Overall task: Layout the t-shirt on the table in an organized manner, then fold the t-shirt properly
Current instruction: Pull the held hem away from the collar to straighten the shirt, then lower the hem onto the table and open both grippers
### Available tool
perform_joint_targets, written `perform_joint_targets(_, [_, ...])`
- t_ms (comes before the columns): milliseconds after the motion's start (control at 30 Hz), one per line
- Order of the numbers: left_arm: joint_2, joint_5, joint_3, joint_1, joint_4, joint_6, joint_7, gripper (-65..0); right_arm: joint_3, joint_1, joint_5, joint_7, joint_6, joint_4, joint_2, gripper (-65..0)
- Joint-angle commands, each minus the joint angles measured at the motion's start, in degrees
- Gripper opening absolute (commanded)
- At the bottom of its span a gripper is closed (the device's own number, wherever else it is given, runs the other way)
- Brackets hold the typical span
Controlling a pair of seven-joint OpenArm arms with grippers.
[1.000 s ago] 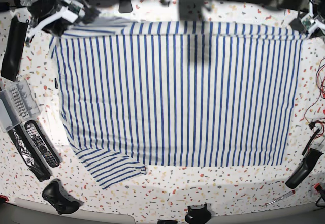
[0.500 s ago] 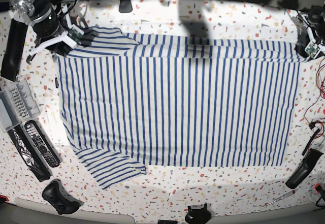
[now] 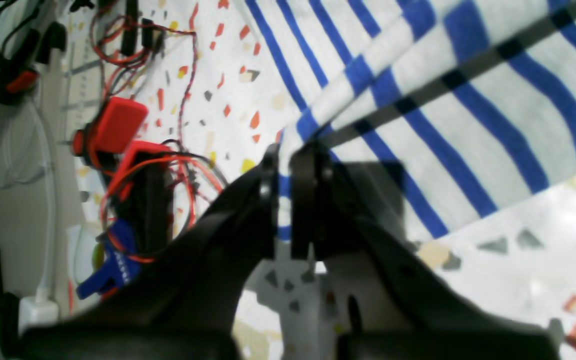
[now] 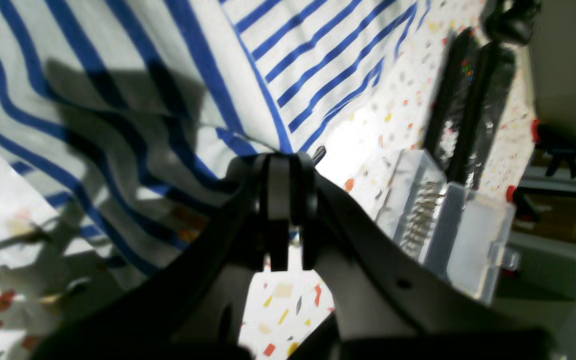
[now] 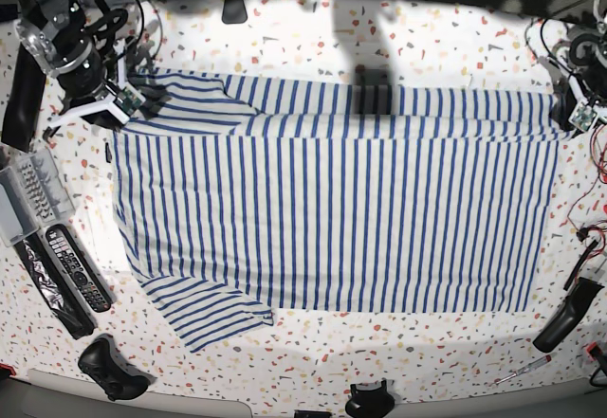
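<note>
Bright overhead glare, fisheye edges, blurred wrist views

left arm (image 5: 580, 77): fingers (image 3: 304, 200) pinched closed | right arm (image 5: 81, 58): fingers (image 4: 308, 200) pinched closed

No text, label, brand, number or sign can be read in any view. The blue tag (image 3: 113, 267) beside the red wiring in the left wrist view carries pale marks too blurred to make out. The remote control (image 5: 78, 268), lying left of the t-shirt (image 5: 332, 200) in the base view, shows rows of buttons whose markings are too small to read. The clear plastic case (image 4: 448, 230) next to the t-shirt in the right wrist view shows no legible print.
</note>
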Motion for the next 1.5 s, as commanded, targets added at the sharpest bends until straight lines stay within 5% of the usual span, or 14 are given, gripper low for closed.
perform_joint_targets(0, [-1.3,-0.2,-0.6,-0.9,-0.2,1.4,-0.9,-65.0,0.7,0.7,-0.8,-0.2,-1.3,-0.2,1.0,-65.0])
perform_joint_targets(900, [-1.2,-5.3,-0.5,-8.0,-6.6,0.2,-3.7,-65.0,0.7,2.1,1.8,0.7,-1.2,-2.2,1.0,-65.0])
perform_joint_targets(1400, [-0.7,-7.8,-0.5,-10.6,-6.6,0.2,1.1,-65.0,0.7,2.1,1.8,0.7,-1.2,-2.2,1.0,-65.0])
perform_joint_targets(1467, [-0.7,-7.6,-0.5,-10.6,-6.6,0.2,1.6,-58.6,0.7,2.1,1.9,0.6,-1.2,-2.2,1.0,-62.1])
